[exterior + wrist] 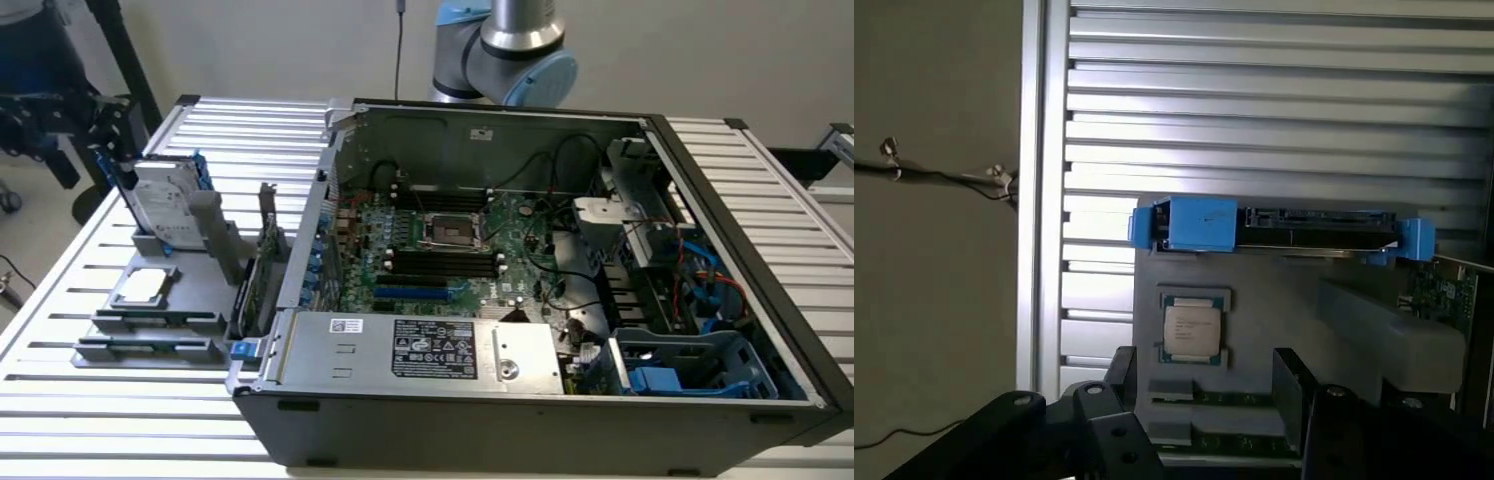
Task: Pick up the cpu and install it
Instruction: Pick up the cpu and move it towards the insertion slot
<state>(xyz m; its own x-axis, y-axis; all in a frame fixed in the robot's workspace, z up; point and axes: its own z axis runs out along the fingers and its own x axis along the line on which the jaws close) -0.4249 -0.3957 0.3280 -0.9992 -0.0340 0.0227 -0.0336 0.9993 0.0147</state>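
A small flat square cpu (144, 287) with a shiny silver-grey metal lid rests in its recess on a grey plastic parts holder (200, 280) at the exterior view's left. It sits apart from the open dark-grey tower computer case (534, 420), which lies on its side across the slatted aluminium tabletop (80, 410). Seen from the wrist camera, the black two-fingered claw (1204, 358) hangs over the chip with its jaws spread wide. One of its fingers (1122, 365) hangs high above either side of the cpu and neither touches it (the chip lies flat in its seat). Just behind the cpu on the same holder, a large silver hard drive in a blue frame (163, 200) stands on edge. Two long narrow memory sticks (154, 321) lie in slots on the nearer side of the chip. Inside the case, the green motherboard (507, 260) carries a square metal-framed processor socket (450, 232) near the middle of the picture. A row of black memory slots (441, 265) sits just below the socket, and a silver power supply box with a black label (414, 350) runs along the lower wall. The grey-and-blue joint of the robot arm (514, 45) rises behind the case at top centre.
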